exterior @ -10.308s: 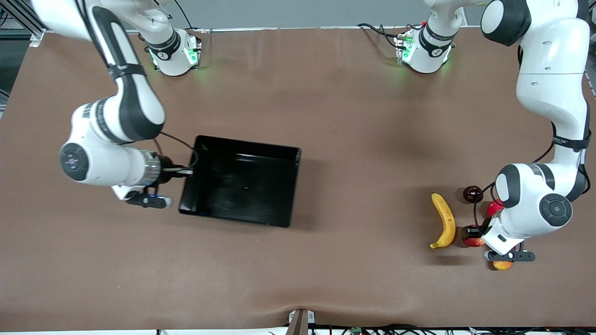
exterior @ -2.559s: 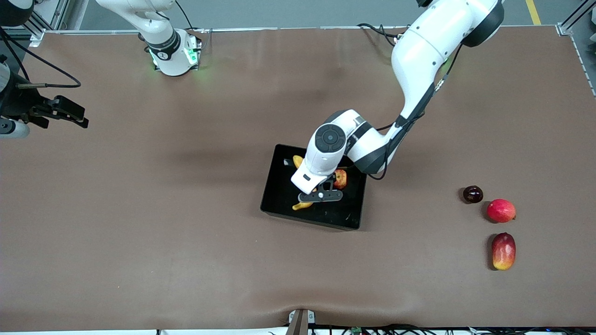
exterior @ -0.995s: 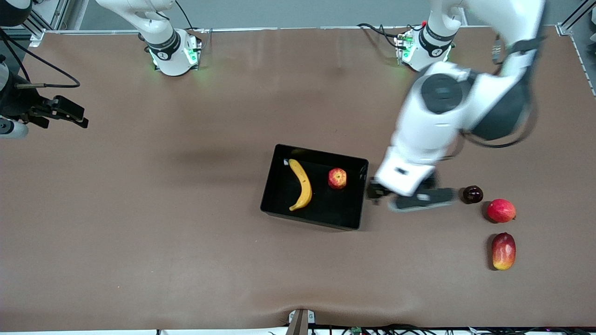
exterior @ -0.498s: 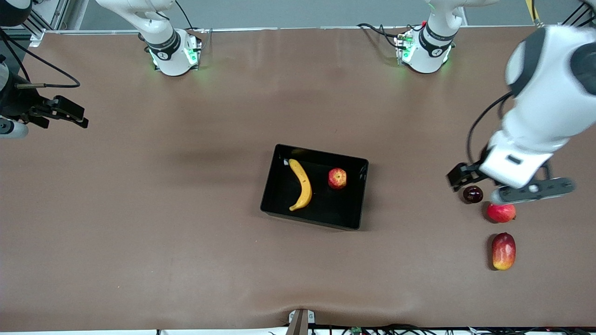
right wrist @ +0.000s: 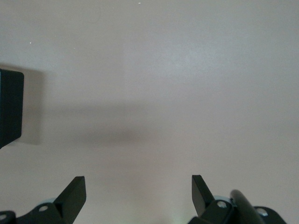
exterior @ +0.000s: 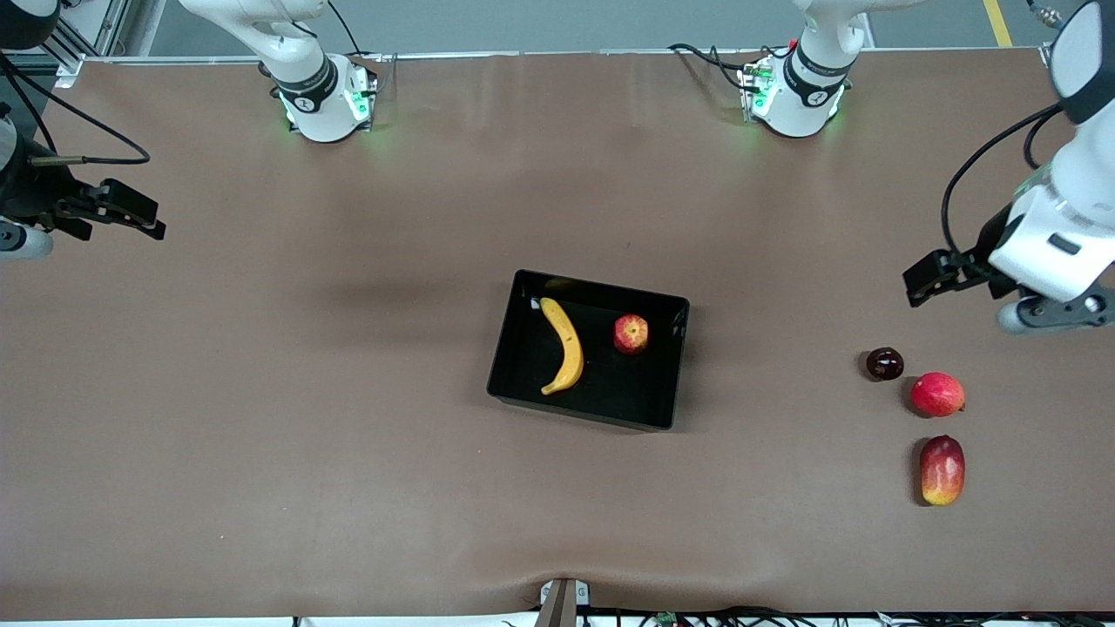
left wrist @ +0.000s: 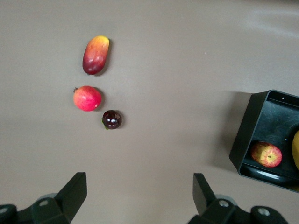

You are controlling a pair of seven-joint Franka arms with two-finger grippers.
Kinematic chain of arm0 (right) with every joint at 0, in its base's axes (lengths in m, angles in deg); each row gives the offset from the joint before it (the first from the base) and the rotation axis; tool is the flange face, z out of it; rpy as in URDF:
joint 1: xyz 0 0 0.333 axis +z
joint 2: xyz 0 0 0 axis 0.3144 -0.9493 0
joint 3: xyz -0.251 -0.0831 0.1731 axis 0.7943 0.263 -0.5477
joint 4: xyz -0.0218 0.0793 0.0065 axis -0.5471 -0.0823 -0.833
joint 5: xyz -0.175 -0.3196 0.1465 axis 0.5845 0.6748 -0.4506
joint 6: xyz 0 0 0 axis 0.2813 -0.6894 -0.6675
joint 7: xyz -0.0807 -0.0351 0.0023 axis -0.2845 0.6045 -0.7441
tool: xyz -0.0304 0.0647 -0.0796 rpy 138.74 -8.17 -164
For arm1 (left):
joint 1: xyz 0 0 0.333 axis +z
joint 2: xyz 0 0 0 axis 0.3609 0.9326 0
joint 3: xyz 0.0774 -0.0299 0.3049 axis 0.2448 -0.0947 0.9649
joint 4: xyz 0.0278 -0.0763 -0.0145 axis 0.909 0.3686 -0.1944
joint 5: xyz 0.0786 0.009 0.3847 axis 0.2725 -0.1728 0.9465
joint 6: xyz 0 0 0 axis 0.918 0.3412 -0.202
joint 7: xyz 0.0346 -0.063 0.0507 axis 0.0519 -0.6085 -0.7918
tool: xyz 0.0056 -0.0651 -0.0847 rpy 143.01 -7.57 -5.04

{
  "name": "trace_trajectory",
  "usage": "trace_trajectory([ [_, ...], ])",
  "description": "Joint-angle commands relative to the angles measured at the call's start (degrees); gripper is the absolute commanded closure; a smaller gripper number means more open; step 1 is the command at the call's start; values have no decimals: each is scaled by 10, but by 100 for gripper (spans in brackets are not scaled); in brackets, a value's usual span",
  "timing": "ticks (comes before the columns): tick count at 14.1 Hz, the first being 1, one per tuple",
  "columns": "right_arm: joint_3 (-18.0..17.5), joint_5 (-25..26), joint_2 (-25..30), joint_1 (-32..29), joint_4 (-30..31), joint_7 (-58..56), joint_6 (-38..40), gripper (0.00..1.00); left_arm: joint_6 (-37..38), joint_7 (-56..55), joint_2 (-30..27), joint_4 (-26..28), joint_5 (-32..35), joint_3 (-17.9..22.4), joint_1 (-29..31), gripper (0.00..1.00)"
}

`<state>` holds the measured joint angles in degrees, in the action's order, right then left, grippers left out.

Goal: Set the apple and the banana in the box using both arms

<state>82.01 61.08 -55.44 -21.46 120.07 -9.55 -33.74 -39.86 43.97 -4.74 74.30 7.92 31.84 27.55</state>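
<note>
The black box sits mid-table. The yellow banana and the small red apple lie in it, apart from each other. My left gripper is open and empty, up in the air over bare table at the left arm's end. The left wrist view shows it open, with the box, the apple and a sliver of banana at the edge. My right gripper waits open and empty at the right arm's end. It shows open in its wrist view, with a box corner.
Three other fruits lie at the left arm's end: a dark plum, a round pinkish-red fruit and a red-and-yellow mango. They show in the left wrist view too: plum, round fruit, mango.
My left arm has swung from over the box to its own end of the table, leaving banana and apple in the box. The right arm has risen and moved back to its own end.
</note>
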Motion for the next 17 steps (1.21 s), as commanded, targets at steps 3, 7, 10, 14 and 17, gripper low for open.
trace_trajectory([
  [3,-3,-12,11,-3,10,-9,-5,0,-3,39,-88,98,-18,4,13,0],
  [7,-5,-12,11,-2,10,-9,-10,0,-5,61,-136,142,-19,49,-24,0],
  [10,-5,-12,10,-2,11,-9,-13,0,0,71,-154,150,-21,63,-38,0],
  [14,-5,-12,10,-4,11,-8,-13,0,5,94,-149,147,-42,62,-31,0],
  [17,-5,-12,10,-2,11,-9,-13,0,6,108,-147,147,-59,64,-29,0],
])
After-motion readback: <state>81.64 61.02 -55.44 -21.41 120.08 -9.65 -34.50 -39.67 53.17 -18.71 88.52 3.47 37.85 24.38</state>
